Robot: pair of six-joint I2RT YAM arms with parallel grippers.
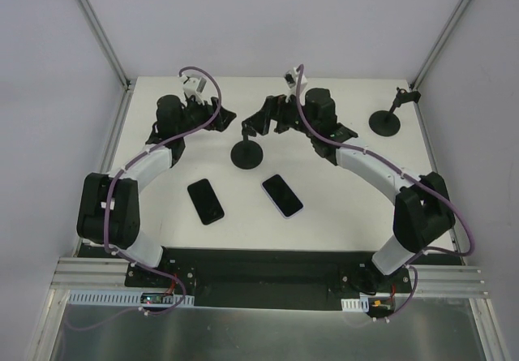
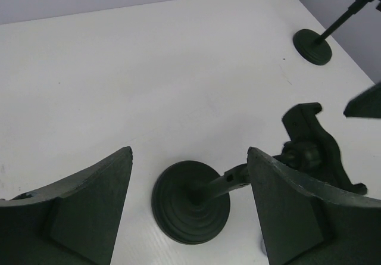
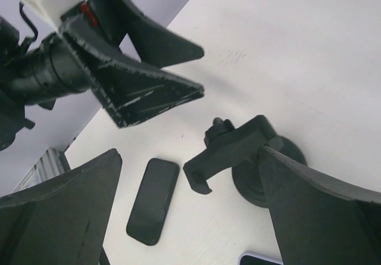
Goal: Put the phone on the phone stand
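Note:
A black phone stand [image 1: 246, 153] with a round base and a cradle on top stands mid-table. My left gripper [image 1: 225, 120] and right gripper [image 1: 258, 124] hover just behind it, both open and empty. In the left wrist view the base [image 2: 190, 202] lies between my open fingers [image 2: 89, 205] and the cradle [image 2: 314, 143] sits to the right. In the right wrist view the cradle [image 3: 232, 147] is between my open fingers [image 3: 315, 211]. A black phone [image 1: 205, 201] lies flat in front, also in the right wrist view [image 3: 153, 200]. A second phone with a pale edge [image 1: 282, 195] lies beside it.
A second black stand [image 1: 385, 121] is at the back right corner, also in the left wrist view [image 2: 312, 44]. White walls and metal posts [image 1: 101, 36] enclose the table. The left gripper's fingers [image 3: 143, 86] show close in the right wrist view.

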